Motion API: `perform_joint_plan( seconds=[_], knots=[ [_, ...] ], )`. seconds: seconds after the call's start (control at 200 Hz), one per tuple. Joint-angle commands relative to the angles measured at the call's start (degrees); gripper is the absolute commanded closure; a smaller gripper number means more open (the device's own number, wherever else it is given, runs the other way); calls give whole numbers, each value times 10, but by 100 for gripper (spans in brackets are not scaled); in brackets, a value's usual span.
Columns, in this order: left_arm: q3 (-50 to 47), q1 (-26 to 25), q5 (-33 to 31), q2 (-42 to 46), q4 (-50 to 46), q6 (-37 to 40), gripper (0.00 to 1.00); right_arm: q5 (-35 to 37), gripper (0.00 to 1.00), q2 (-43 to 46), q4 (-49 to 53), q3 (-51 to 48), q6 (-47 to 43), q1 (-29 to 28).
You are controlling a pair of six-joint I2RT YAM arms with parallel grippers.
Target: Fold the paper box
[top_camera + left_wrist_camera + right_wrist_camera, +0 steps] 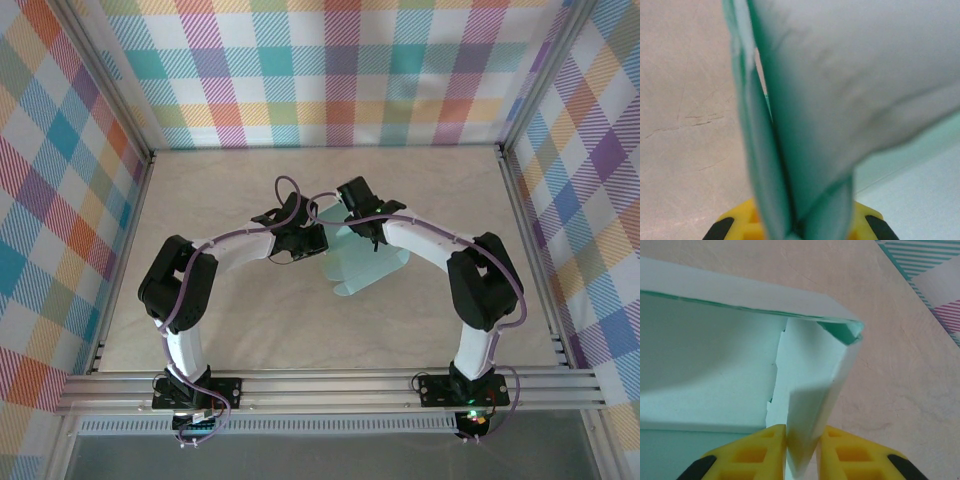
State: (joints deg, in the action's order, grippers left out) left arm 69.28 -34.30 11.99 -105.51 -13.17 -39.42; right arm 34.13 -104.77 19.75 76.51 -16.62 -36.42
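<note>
The paper box (365,265) is pale mint-blue card, partly folded, lying mid-table between both arms. In the left wrist view the paper box (850,75) rises as doubled layers out of my left gripper (797,222), whose yellow fingers (737,222) are shut on it. From above, the left gripper (318,240) is at the box's left edge. In the right wrist view a folded side flap of the paper box (810,390) stands between the yellow fingers (755,452) of my right gripper (802,435). Its jaws are slightly apart, with a thin gap on the right. The right gripper (353,226) is over the box's far end.
The beige tabletop (230,190) surrounds the box on all sides. Plaid cloth walls (330,70) on an aluminium frame close off the back and both sides. A strip of that plaid wall (935,280) shows in the upper-right corner of the right wrist view.
</note>
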Motion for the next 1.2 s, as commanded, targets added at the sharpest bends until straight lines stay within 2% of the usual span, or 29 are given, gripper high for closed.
perform_joint_plan(
  seconds=[0.0,0.12,0.3,0.52,0.68,0.755,0.98,1.195],
  knots=[
    [19,-6,33,9,46,13,100,-3,79,-17,-5,7,-15,-8],
    [19,-6,32,9,46,13,100,7,85,-23,-8,7,-26,-8],
    [17,-6,31,11,46,13,100,61,100,-32,-27,0,-54,-13],
    [17,-6,32,9,47,13,100,169,100,-46,-85,-18,-83,-20],
    [16,-6,31,12,46,13,100,201,100,-62,-108,-25,-113,-20],
    [14,-6,36,13,52,9,100,226,100,-80,-149,-34,-137,-19],
    [6,-6,89,6,98,-24,100,235,100,-115,-144,-32,-81,-18],
    [17,-6,51,-9,59,-6,100,186,100,-59,-94,-35,-5,-19]
  ],
)
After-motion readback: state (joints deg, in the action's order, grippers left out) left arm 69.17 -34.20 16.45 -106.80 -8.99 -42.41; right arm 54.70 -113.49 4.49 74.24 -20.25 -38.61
